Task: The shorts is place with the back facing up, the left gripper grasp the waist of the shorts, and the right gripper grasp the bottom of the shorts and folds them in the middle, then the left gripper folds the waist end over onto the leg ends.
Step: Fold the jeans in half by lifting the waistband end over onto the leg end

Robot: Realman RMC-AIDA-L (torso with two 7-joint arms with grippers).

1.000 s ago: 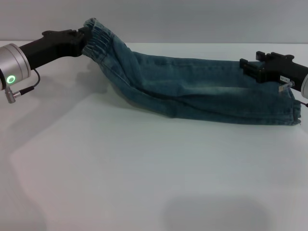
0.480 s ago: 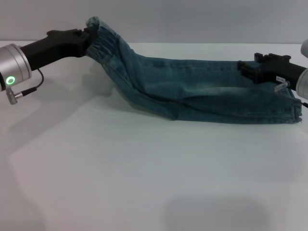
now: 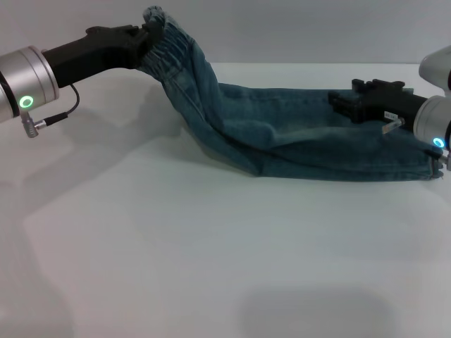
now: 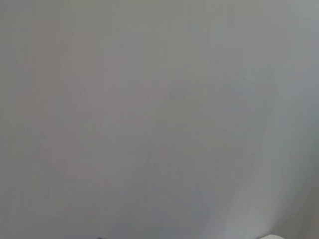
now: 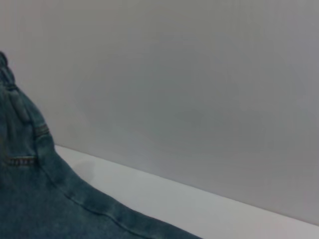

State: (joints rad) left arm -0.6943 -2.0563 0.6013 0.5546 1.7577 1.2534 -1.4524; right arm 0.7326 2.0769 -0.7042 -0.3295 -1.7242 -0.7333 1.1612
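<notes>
The shorts point(image 3: 296, 141), folded lengthwise into a long blue denim strip, lie across the back of the white table point(image 3: 211, 267). My left gripper point(image 3: 150, 34) is shut on the ruffled waist point(image 3: 173, 51) and holds it raised at the upper left, so the cloth slopes down to the table. The leg ends point(image 3: 431, 165) rest flat at the far right. My right gripper point(image 3: 343, 104) hovers open over the leg part, just left of the hems, and grips nothing. The right wrist view shows denim point(image 5: 30, 199) with stitched seams. Only plain grey appears in the left wrist view.
A pale grey wall point(image 3: 296, 28) runs behind the table's back edge. The white tabletop stretches bare in front of the shorts, with a faint shadow near the front edge.
My left gripper has carried the waist up and to the right, steepening the cloth. My right gripper has slid left over the legs while the hems stayed put.
</notes>
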